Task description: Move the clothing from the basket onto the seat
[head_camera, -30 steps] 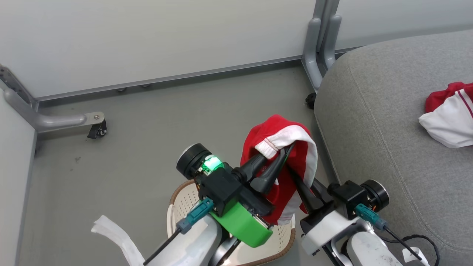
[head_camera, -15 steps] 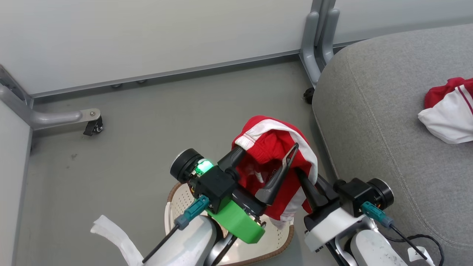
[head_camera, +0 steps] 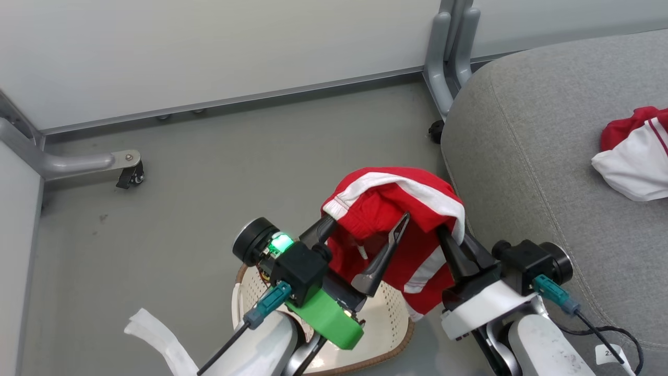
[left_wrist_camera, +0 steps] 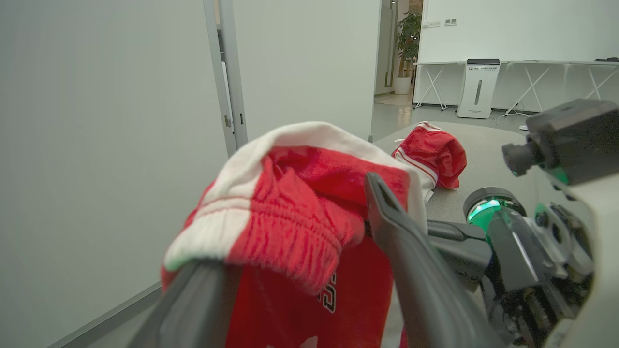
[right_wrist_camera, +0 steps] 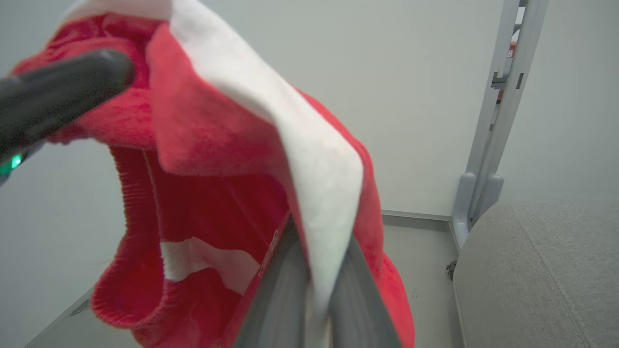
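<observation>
A red garment with white bands [head_camera: 396, 209] hangs in the air above the basket [head_camera: 389, 318], between my two grippers. My right gripper [head_camera: 448, 234] is shut on its white band, seen close up in the right wrist view [right_wrist_camera: 320, 285]. My left gripper [head_camera: 368, 220] stands open; the garment's elastic waistband [left_wrist_camera: 271, 227] drapes over one finger [left_wrist_camera: 193, 299] while the other finger [left_wrist_camera: 391, 227] is bare. A second red and white garment [head_camera: 631, 162] lies on the grey seat [head_camera: 537, 156] at the right.
Grey floor [head_camera: 209, 167] lies ahead, bounded by pale partition walls. A partition foot with a caster [head_camera: 128, 175] stands at the left. A grey metal post [head_camera: 443, 57] rises by the seat's far left corner. A white strip [head_camera: 156, 339] lies beside the basket.
My left gripper has opened, its fingers spread inside the waistband. My right gripper has shifted right with the garment, which now stretches wider between the two.
</observation>
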### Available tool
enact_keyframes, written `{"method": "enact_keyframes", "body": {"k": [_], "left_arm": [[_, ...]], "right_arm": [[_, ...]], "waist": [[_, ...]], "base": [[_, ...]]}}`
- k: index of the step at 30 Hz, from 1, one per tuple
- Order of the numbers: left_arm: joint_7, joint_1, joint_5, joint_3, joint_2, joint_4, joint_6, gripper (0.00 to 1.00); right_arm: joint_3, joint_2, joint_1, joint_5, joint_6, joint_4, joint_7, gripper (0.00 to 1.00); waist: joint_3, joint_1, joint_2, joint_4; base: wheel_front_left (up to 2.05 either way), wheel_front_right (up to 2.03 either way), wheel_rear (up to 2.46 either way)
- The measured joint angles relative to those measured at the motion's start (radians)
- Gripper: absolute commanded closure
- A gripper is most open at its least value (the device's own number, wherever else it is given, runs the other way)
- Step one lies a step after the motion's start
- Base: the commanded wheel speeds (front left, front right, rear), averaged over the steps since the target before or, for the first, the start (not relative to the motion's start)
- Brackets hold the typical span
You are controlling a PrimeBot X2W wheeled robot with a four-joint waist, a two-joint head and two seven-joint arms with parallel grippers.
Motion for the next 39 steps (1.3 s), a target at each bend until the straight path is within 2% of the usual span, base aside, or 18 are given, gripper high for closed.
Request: {"method": "enact_keyframes", "body": {"k": [10,20,30,39], "left_arm": [[0.0,0.055,-0.001,0.012,0.039,0.008,0.0,0.0],[0.0,0.105,0.05,0.056,0.071,0.004,0.0,0.0],[0.0,0.127,0.1,0.11,0.113,-0.02,0.0,0.0],[0.0,0.112,0.119,0.102,0.163,-0.023,0.0,0.0]], "right_arm": [[-0.098,0.0,-0.008,0.024,0.0,-0.129,0.0,1.0],[-0.194,0.0,-0.011,0.03,0.0,-0.241,0.0,1.0],[-0.264,-0.001,0.027,0.028,0.0,-0.325,0.0,1.0],[-0.29,-0.001,0.063,0.073,0.0,-0.361,0.0,1.0]], "waist": [[0.018,0.0001,0.0,-0.033],[0.043,0.0001,0.0,-0.107],[0.085,0.0001,0.0,-0.215],[0.14,0.0001,0.0,-0.356]], "base": [[0.0,0.0,0.0],[0.0,0.0,0.0],[0.0,0.0,0.0],[0.0,0.0,0.0]]}}
